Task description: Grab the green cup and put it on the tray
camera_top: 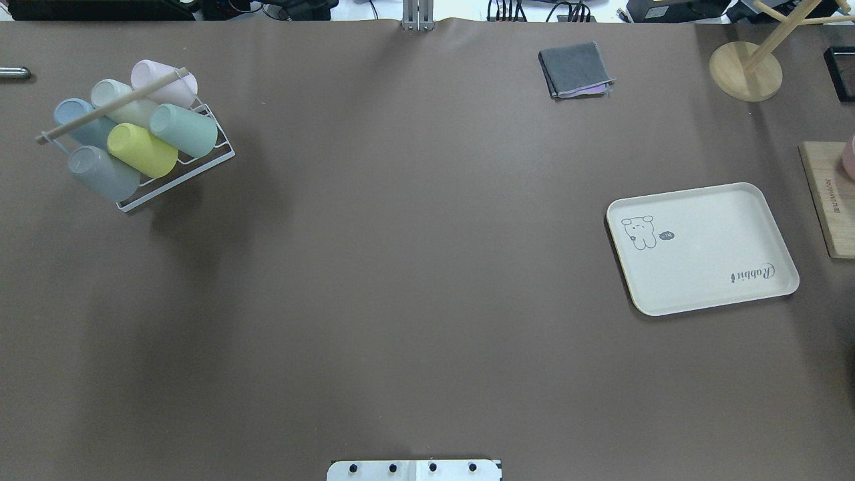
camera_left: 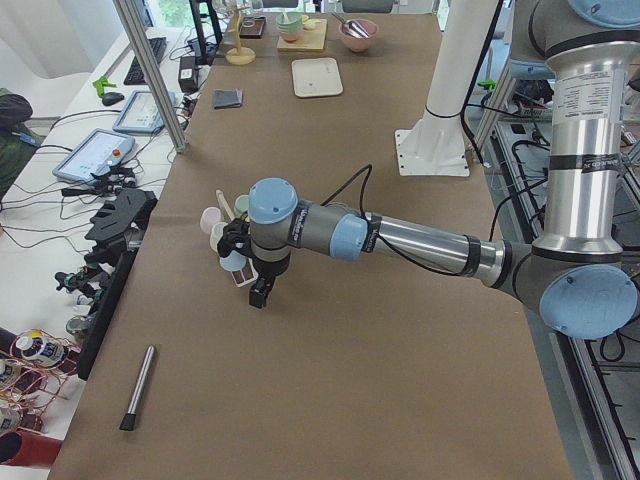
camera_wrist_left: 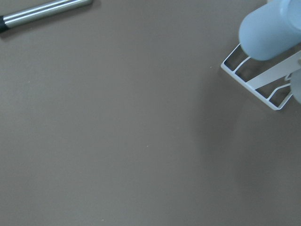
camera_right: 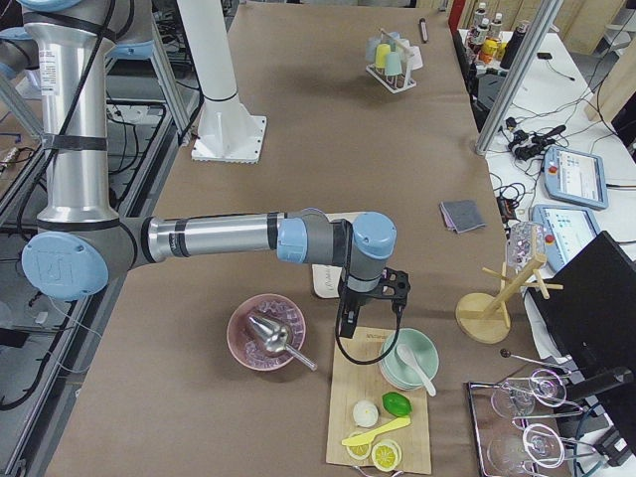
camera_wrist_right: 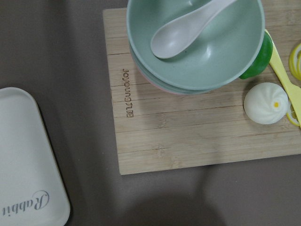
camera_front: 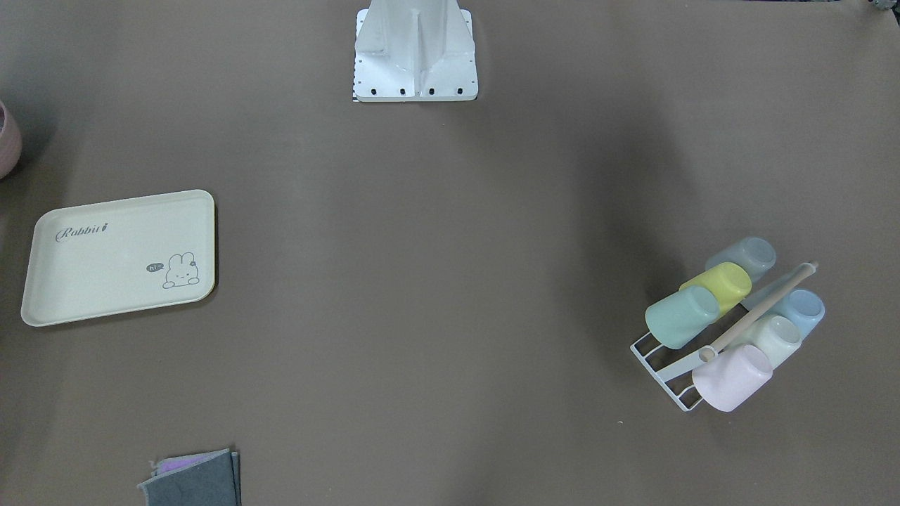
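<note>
Six cups lay tilted in a wire rack [camera_front: 671, 370]. The green cup [camera_front: 680, 318] lay at one end, away from the left jaws. The tray [camera_front: 105, 281] sat on the surface beside the right jaws. Both jaws were open. Cup judged light, rigid and smooth; grasp across mid-body.

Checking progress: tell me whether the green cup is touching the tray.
Apart. The overhead view shows the green cup lying in the wire rack on the left, the tray far right, table between.
</note>
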